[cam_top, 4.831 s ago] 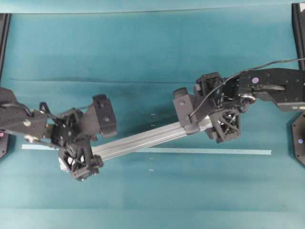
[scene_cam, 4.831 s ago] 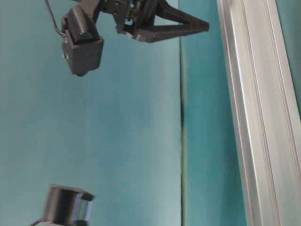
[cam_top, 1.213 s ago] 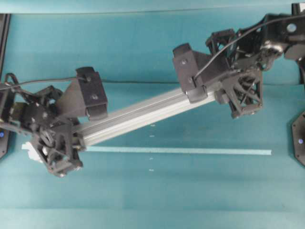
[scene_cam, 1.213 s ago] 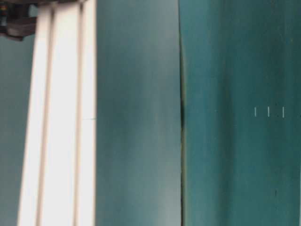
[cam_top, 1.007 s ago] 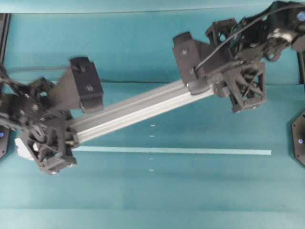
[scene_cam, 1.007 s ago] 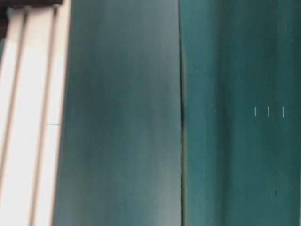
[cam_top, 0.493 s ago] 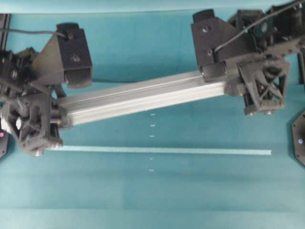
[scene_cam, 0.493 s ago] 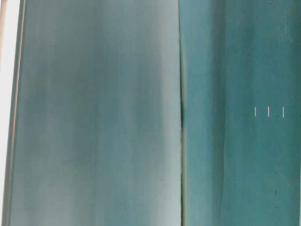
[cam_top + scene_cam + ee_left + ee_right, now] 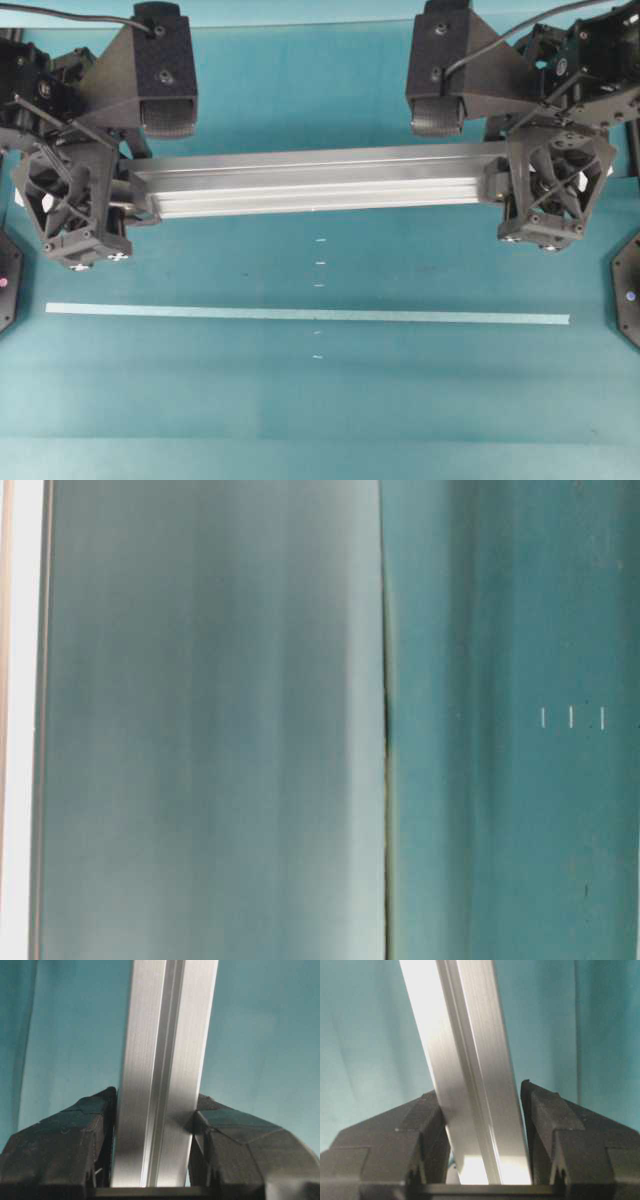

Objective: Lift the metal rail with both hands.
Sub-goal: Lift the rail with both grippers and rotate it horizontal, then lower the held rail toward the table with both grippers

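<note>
The metal rail (image 9: pixel 320 182) is a long silver grooved bar held level and high above the teal table, close to the overhead camera. My left gripper (image 9: pixel 135 192) is shut on its left end; my right gripper (image 9: pixel 497 175) is shut on its right end. In the left wrist view the rail (image 9: pixel 162 1070) runs straight up between the black fingers (image 9: pixel 75 1145), which press both its sides. In the right wrist view the rail (image 9: pixel 465 1070) leans slightly left between the fingers (image 9: pixel 555 1120). In the table-level view only a bright sliver of the rail (image 9: pixel 20 720) shows at the left edge.
A thin pale-blue tape strip (image 9: pixel 310 315) lies across the table in front of and below the rail. Small white marks (image 9: pixel 319 285) dot the table's middle. Black arm bases stand at the left (image 9: pixel 5 285) and right (image 9: pixel 628 290) edges.
Both grippers have risen and moved back with the rail. The rail has gone from tilted, right end higher, to level, and looks larger in the overhead view.
</note>
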`<state>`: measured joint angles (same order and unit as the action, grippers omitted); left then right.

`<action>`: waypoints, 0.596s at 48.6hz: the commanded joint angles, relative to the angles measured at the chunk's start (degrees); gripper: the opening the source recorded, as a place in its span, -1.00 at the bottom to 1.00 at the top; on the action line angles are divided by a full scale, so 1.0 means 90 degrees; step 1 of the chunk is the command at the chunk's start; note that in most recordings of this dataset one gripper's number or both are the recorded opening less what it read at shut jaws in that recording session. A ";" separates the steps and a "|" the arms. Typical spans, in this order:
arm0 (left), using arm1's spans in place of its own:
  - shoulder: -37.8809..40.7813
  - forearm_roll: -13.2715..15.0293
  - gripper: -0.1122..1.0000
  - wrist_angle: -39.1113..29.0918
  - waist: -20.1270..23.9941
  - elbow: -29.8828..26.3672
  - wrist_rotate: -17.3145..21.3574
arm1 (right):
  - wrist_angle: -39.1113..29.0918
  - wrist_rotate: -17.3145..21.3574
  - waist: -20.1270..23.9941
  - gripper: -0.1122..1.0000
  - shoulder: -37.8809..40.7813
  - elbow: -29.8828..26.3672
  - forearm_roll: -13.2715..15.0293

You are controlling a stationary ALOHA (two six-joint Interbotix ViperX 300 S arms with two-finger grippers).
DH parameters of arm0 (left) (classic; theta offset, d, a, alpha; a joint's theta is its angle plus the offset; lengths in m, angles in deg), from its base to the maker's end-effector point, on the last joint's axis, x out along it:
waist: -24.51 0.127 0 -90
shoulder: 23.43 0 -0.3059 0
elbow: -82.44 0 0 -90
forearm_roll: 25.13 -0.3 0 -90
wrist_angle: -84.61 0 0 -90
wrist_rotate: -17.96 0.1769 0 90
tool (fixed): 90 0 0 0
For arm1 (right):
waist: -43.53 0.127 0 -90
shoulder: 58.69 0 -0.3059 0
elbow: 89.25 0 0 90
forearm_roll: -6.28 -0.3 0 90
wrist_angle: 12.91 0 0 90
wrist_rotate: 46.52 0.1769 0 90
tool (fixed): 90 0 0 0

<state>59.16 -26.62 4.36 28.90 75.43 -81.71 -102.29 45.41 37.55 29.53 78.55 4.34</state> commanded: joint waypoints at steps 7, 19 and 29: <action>-0.0186 -0.0039 -0.21 -0.0049 0.0293 -0.0020 -0.0098 | -0.0059 0.0596 0.0127 -0.01 -0.0039 -0.0361 -0.0068; -0.0166 -0.0039 -0.21 0.0068 0.0303 0.0166 0.0000 | -0.0039 0.0645 0.0127 -0.01 0.0000 -0.0234 -0.0039; -0.0195 -0.0039 -0.21 0.0254 0.0312 0.0234 0.0088 | 0.0098 0.0645 0.0127 -0.01 0.0000 -0.0137 -0.0029</action>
<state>58.72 -26.62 5.86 29.52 78.16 -79.77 -102.38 49.02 38.43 30.05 77.76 4.26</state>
